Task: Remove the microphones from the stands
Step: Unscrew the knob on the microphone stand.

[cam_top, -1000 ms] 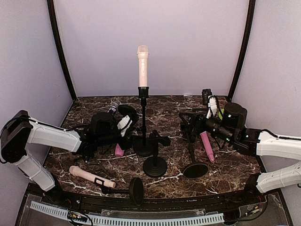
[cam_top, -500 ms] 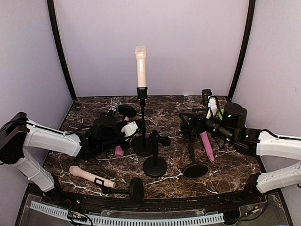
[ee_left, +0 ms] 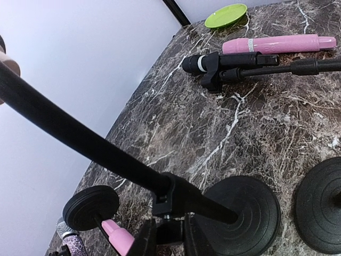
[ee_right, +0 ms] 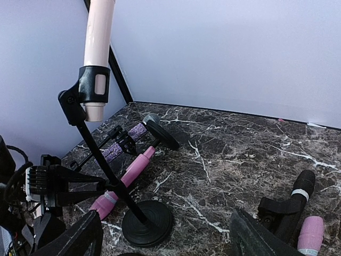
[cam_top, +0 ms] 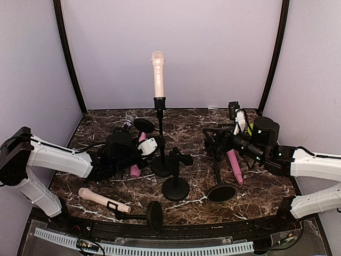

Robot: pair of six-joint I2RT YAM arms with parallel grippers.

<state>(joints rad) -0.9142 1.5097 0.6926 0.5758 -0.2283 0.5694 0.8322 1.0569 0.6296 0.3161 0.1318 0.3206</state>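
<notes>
Two jobs are split between your arms: one braces, the other pulls. Nearest you, a second black stand (cam_top: 176, 186) sits just in front of the upright stand's base (cam_top: 162, 169), so mind it on any low move.

Your left gripper (ee_left: 171, 240) is closed on the pole (ee_left: 80, 138) right above that base, its fingers pinching the collar. Treat that as your anchor and clamp firmly so the stand cannot tip or slide.

Your right gripper (ee_right: 165, 228) hangs wide open and empty. It is well off to the right, above a fallen pink microphone (cam_top: 234, 165).

The cream microphone (cam_top: 158, 72) stands upright at the top of the pole, high above both grippers, with its lower end seated in the black clip (ee_right: 91, 85).

Raise the right gripper, bring it in from the side, and close on the body just above the clip, not on the head. Then pull straight up along the microphone's axis, because a sideways tug would likely lever the pole against your left grip. The clip looks snug, so expect some resistance and lift slowly.
</notes>
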